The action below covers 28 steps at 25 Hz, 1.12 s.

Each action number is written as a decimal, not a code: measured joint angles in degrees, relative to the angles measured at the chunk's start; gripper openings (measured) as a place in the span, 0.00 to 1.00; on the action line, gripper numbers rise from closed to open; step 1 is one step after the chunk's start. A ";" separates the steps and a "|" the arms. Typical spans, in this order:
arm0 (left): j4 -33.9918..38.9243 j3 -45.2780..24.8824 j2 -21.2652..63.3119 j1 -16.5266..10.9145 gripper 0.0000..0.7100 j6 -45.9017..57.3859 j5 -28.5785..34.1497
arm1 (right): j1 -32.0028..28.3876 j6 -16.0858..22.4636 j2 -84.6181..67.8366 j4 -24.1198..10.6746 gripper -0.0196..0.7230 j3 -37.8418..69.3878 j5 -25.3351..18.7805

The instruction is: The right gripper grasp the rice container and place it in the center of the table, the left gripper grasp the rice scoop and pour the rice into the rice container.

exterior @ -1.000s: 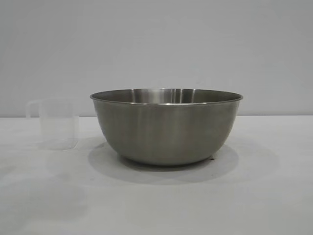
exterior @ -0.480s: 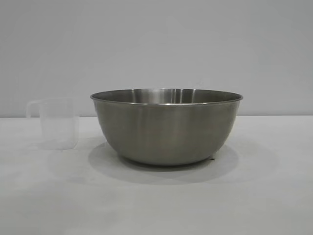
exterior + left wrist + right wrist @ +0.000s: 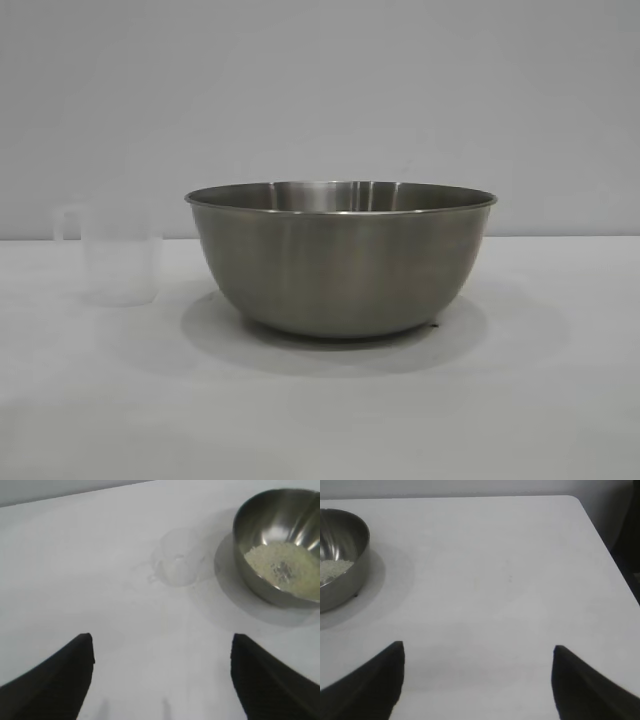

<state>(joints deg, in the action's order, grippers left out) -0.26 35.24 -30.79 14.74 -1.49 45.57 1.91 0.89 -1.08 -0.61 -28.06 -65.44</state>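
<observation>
A bowl stands near the middle of a table, with rice lying in its bottom. A small plastic cup stands upright on the table to the bowl's left in the exterior view, close beside it but not touching. A wall rises behind the table.

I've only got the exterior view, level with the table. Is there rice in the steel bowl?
Observer: Yes, the left wrist view shows rice lying in the rice container.
Operator: And the scoop?
Observer: The rice scoop stands upright on the table beside the bowl, apart from it, and looks empty.
Operator: Where are the grippers?
Observer: The left gripper is open and holds nothing, short of the scoop; the right gripper is open over bare table.
</observation>
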 joint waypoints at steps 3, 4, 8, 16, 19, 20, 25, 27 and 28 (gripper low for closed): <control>-0.39 0.50 5.50 0.00 0.69 -0.56 5.48 | 0.00 0.00 0.00 0.00 0.73 0.00 0.00; -0.39 0.50 6.98 0.00 0.69 -0.66 7.11 | 0.00 0.00 0.00 0.00 0.73 0.00 0.00; -0.59 0.50 13.44 0.00 0.69 -2.93 13.13 | 0.00 0.00 0.00 0.00 0.73 0.00 0.00; -1.84 -0.02 24.33 0.00 0.69 -4.83 18.39 | 0.00 0.00 0.00 0.00 0.73 0.00 0.00; -2.14 -2.77 27.56 0.00 0.69 -4.83 18.52 | 0.00 0.00 0.00 0.00 0.73 0.00 0.00; -2.14 -3.66 28.54 0.00 0.69 -4.83 18.52 | 0.00 0.00 0.00 0.00 0.73 0.00 0.00; -1.90 -5.94 30.77 0.00 0.69 -4.96 16.90 | 0.00 0.00 0.00 0.00 0.73 0.00 0.00; -1.80 -5.94 30.77 0.00 0.69 -4.96 16.91 | 0.00 0.00 0.00 0.00 0.73 0.00 0.00; -1.80 -6.08 30.77 0.00 0.69 -4.96 17.03 | 0.00 0.00 0.00 0.00 0.73 0.00 0.00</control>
<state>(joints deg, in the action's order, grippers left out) -2.06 29.17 -0.02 14.74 -6.45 62.60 1.91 0.89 -1.08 -0.61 -28.06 -65.44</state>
